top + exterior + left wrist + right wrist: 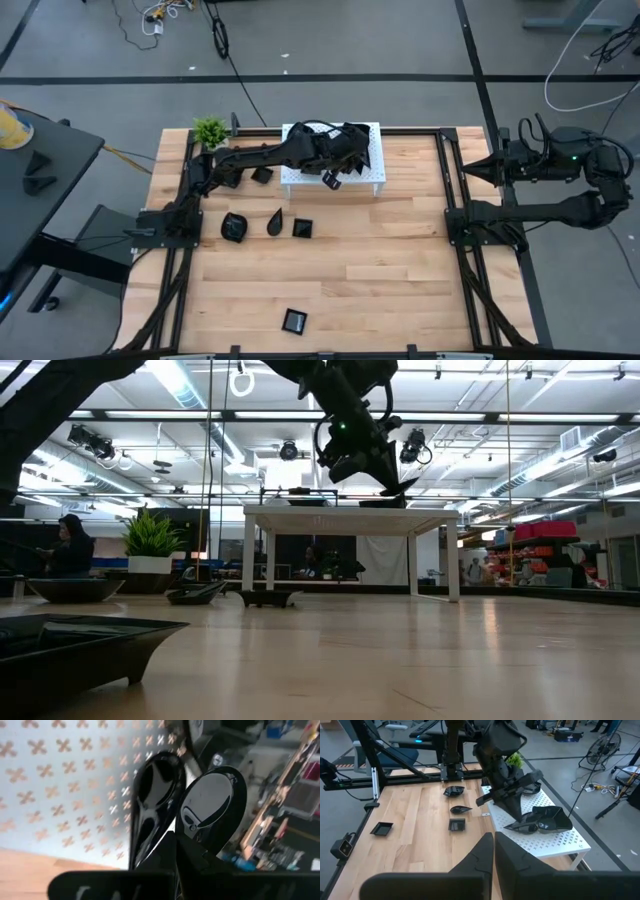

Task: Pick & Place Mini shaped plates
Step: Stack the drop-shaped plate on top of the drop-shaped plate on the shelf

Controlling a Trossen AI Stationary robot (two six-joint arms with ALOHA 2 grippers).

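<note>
Overhead, left tool [333,172] grips a black plate [331,180] above the white stand [372,176]; carry it level, clearing stacked plates [352,140].

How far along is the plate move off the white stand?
Done: six black plates lie on the table, including a row of three. In hand: the left gripper holds a plate above the white stand. Left: a pile remains there. The right gripper waits aside.
</note>
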